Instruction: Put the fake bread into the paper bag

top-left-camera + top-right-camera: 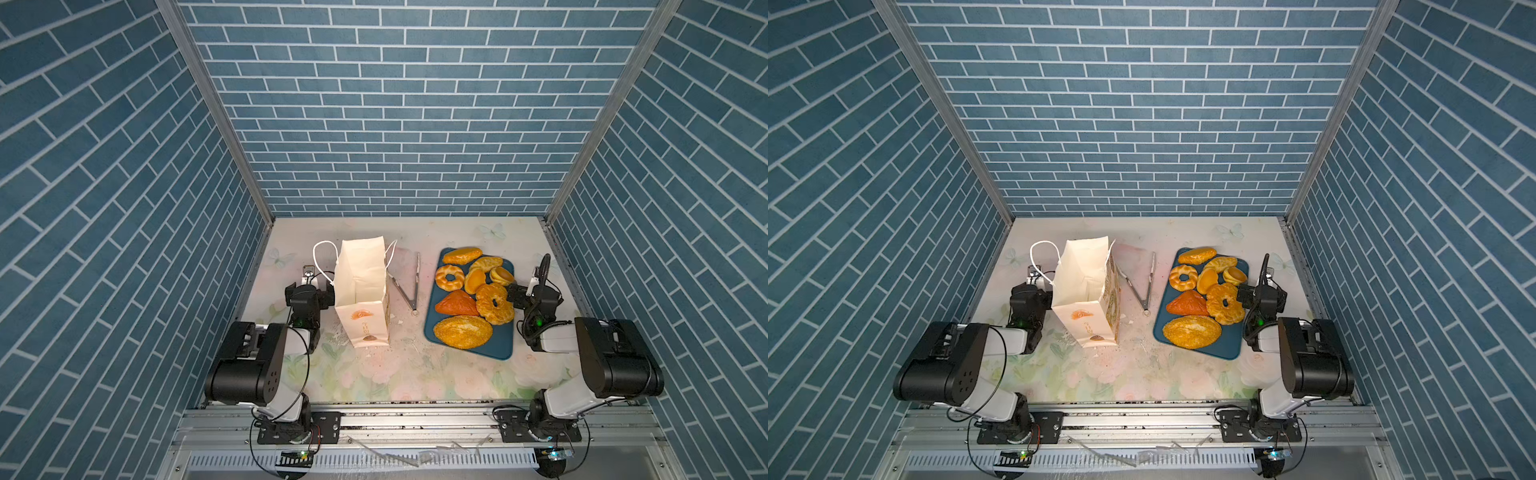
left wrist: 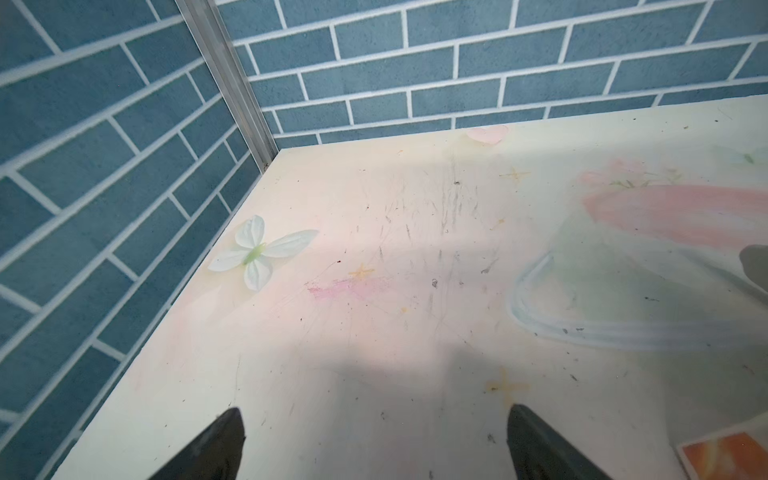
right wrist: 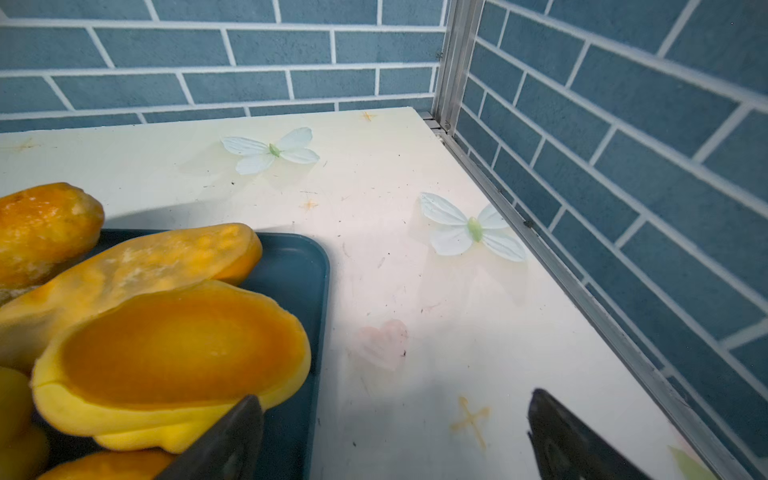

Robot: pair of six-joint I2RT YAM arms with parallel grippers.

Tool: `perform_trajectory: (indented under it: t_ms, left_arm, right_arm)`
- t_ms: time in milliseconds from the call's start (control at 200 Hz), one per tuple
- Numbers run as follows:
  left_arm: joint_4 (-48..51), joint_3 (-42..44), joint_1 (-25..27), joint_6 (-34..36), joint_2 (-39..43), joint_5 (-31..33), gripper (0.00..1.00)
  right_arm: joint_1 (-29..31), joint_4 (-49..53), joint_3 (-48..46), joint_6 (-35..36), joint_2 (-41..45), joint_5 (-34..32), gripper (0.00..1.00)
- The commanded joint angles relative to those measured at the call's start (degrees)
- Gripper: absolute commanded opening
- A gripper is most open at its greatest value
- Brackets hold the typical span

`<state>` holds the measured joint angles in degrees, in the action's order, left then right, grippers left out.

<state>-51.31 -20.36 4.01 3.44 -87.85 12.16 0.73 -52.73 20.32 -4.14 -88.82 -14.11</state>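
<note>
Table (image 1: 415, 374): bread (image 1: 462, 331) on tray (image 1: 496, 349) by R hand (image 3: 392, 397), L hand (image 2: 374, 409) by bag (image 1: 361, 282); both wide.

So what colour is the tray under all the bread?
The tray is plain dark blue. It shows best in a top view.

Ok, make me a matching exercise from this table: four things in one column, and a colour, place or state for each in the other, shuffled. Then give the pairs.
Things:
1. paper bag
2. tongs
3. tray
4. seeded loaf

Descriptions:
A. dark blue
B. standing upright, top open
C. lying flat between bag and tray
D. on the tray's near end

Pairs: 1-B, 2-C, 3-A, 4-D
</note>
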Motion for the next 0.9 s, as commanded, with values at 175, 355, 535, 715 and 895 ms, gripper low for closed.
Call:
perform_trajectory:
  t_ms: [175, 355, 535, 715, 895]
  left_arm:
    - [-0.1, -1.1, -0.2, 0.0, 0.0, -0.5, 1.00]
    - [-0.1, -1.1, -0.2, 0.0, 0.0, -0.5, 1.00]
    - [-0.1, -1.0, -0.1, 0.0, 0.0, -0.5, 0.99]
    - [-0.1, -1.1, -0.2, 0.0, 0.1, -0.5, 1.00]
    - [-0.1, -1.1, -0.1, 0.0, 0.0, -0.4, 1.00]
  right_arm:
    - [-0.2, -0.8, 0.5, 1.2, 0.3, 2.2, 0.99]
    - [-0.2, -0.6, 0.7, 1.1, 0.2, 2.2, 0.99]
    - [-0.8, 0.4, 1.1, 0.6, 0.2, 3.5, 0.99]
    - [-0.8, 0.4, 1.2, 0.7, 0.2, 3.5, 0.99]
    - [-0.8, 0.3, 1.1, 0.7, 0.3, 3.5, 0.99]
